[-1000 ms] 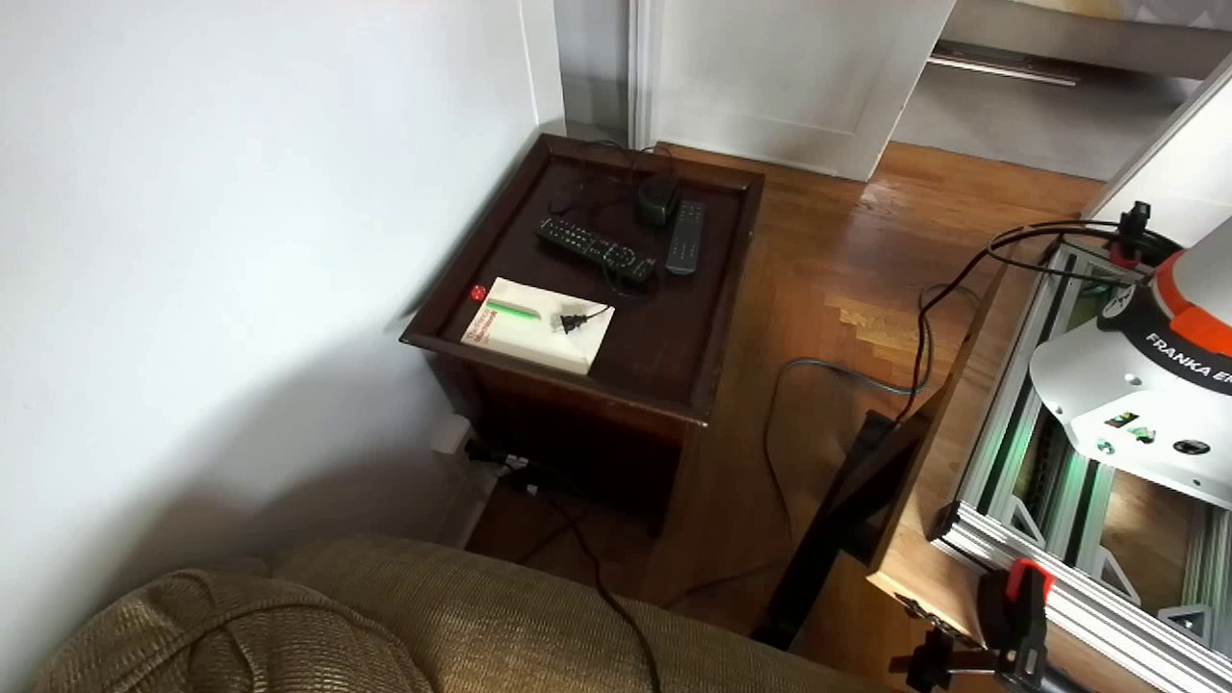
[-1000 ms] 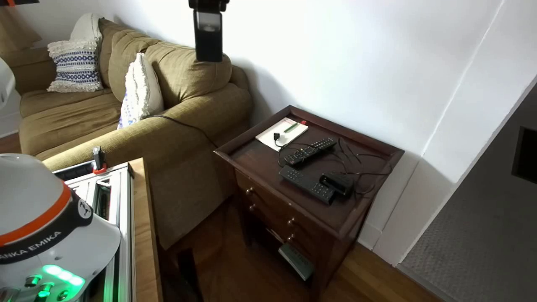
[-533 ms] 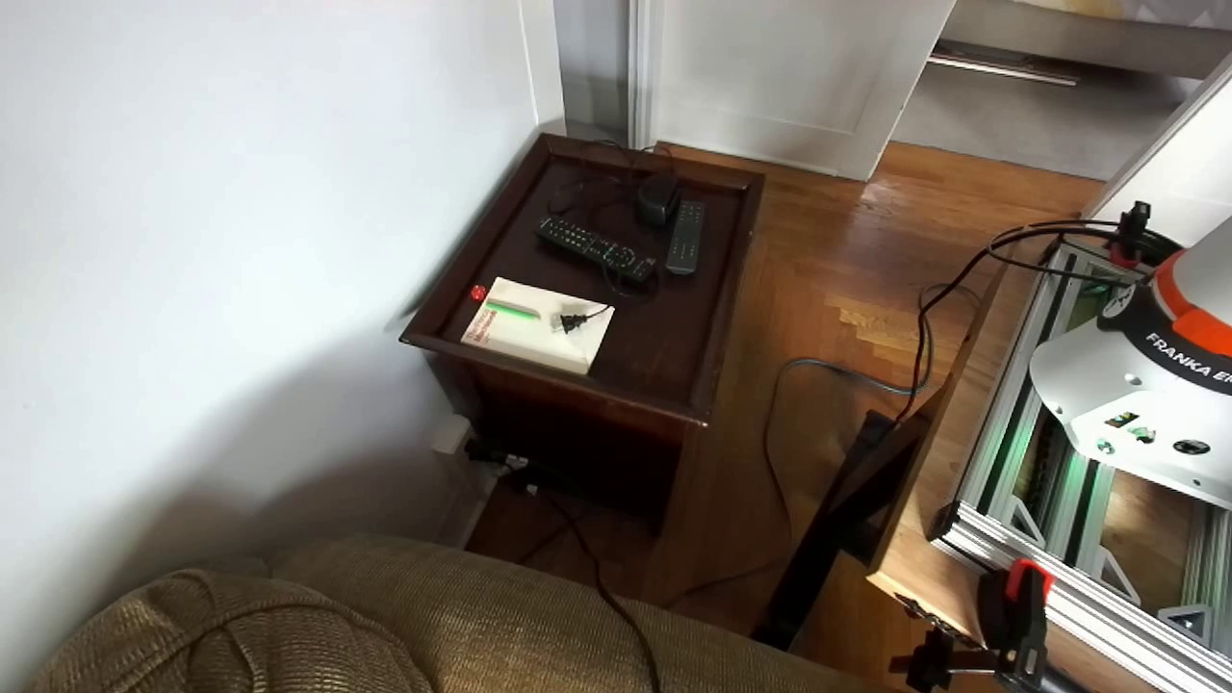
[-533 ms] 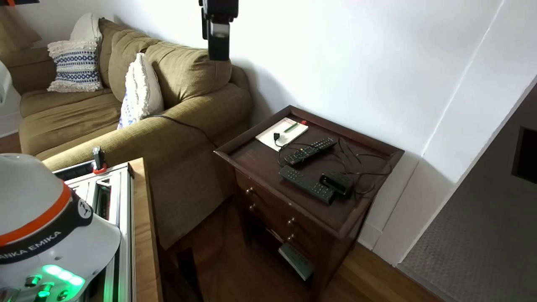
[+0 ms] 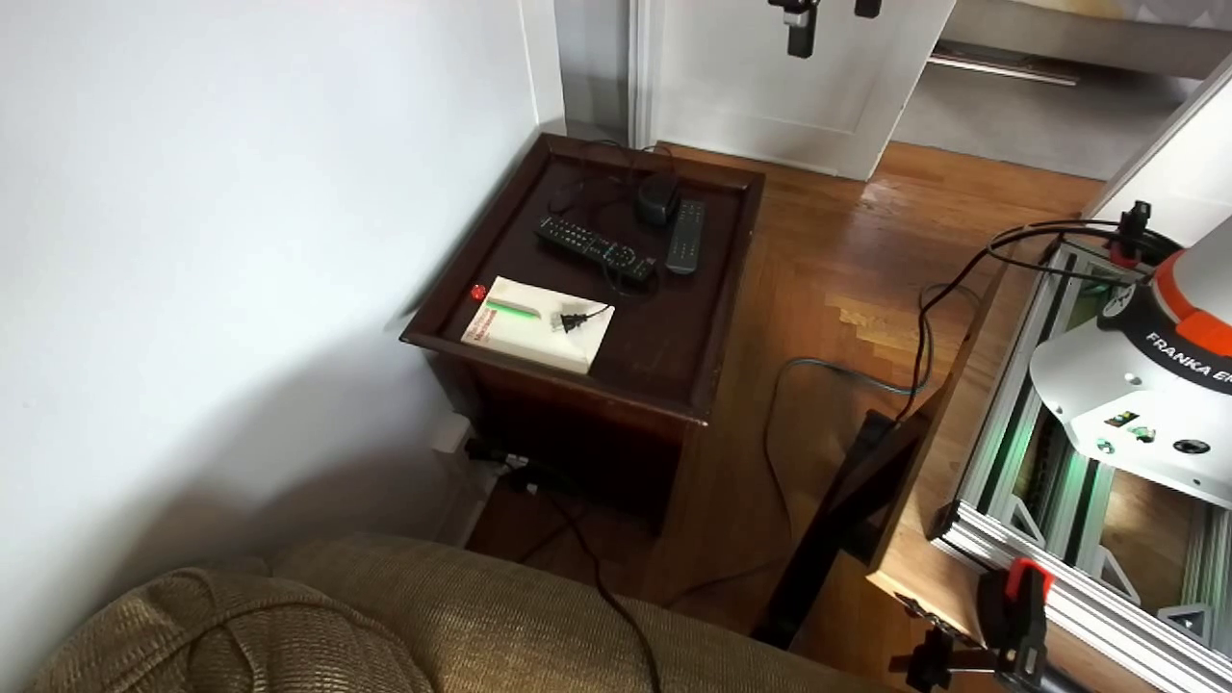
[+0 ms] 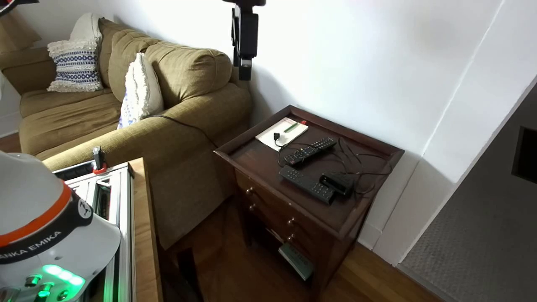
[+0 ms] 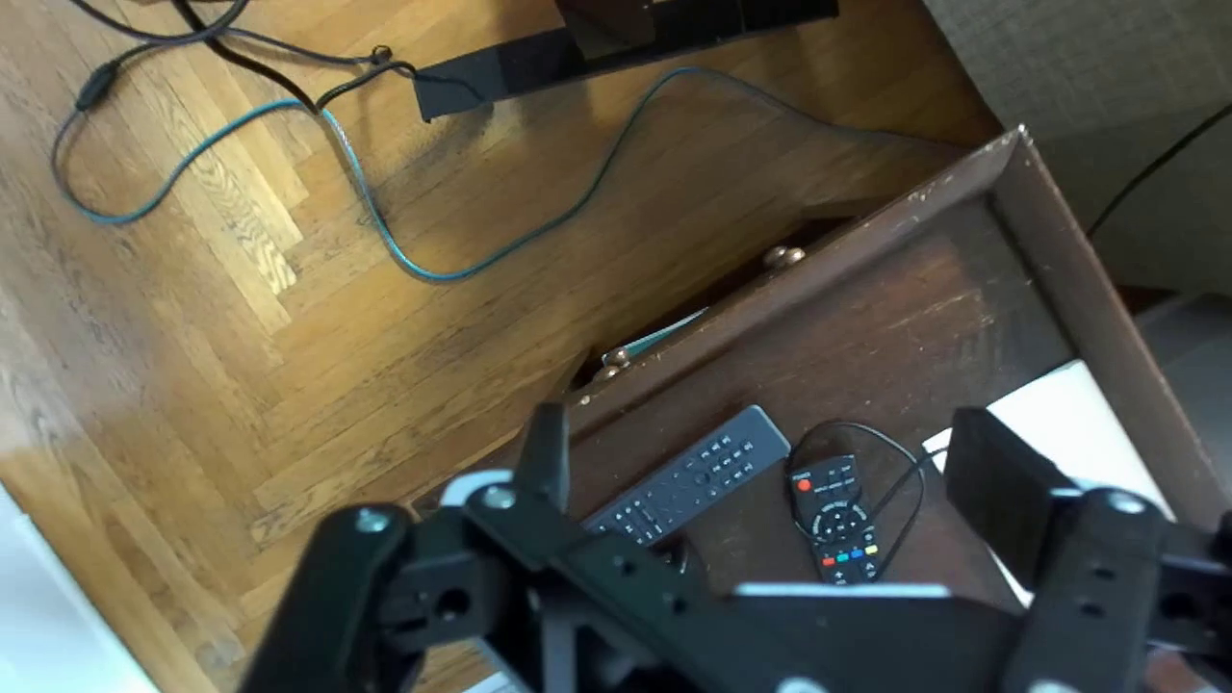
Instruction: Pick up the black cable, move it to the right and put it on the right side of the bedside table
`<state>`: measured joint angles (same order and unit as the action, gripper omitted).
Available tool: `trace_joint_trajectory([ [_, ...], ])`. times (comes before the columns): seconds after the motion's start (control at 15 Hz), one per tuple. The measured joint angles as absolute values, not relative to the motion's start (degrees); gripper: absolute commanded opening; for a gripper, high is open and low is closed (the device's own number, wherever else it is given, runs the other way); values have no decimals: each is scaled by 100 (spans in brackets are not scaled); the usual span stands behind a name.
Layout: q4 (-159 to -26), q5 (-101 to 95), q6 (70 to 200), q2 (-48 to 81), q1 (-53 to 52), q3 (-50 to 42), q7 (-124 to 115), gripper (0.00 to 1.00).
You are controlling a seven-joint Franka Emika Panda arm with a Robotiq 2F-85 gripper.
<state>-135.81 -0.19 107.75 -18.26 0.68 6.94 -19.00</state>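
Note:
The black cable is a thin cord on the bedside table (image 5: 664,351). Its plug (image 5: 573,321) rests on a white book, also in an exterior view (image 6: 276,136). In the wrist view the cord (image 7: 916,464) loops over a remote. More thin cord (image 6: 351,156) lies looped toward the table's far end; I cannot tell if it is the same cord. My gripper (image 7: 770,472) is open and empty, high above the table, its fingers wide apart over the remotes and loop. It shows at the top of both exterior views (image 5: 835,23) (image 6: 241,68).
On the table are a remote with coloured buttons (image 5: 597,250), a plainer remote (image 5: 685,238), a black dock (image 5: 658,198), the white book (image 5: 529,332) and a red item (image 5: 478,293). A white wall (image 5: 289,192) stands behind, a sofa (image 6: 201,113) beside. Cables (image 7: 433,276) trail over the floor.
My gripper has moved rightward and lower in an exterior view, and its fingertips have entered at the top of an exterior view where they did not show before. The table's things have not moved.

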Motion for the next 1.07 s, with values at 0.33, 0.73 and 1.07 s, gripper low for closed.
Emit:
trace_joint_trajectory([
  [0.33,-13618,-84,11576,-917,58,1027,-3903,100],
  [0.73,-13623,-604,12312,87,-164,1055,-6199,100],
  [1.07,-13462,-1039,13022,732,-406,960,-6760,100],
])
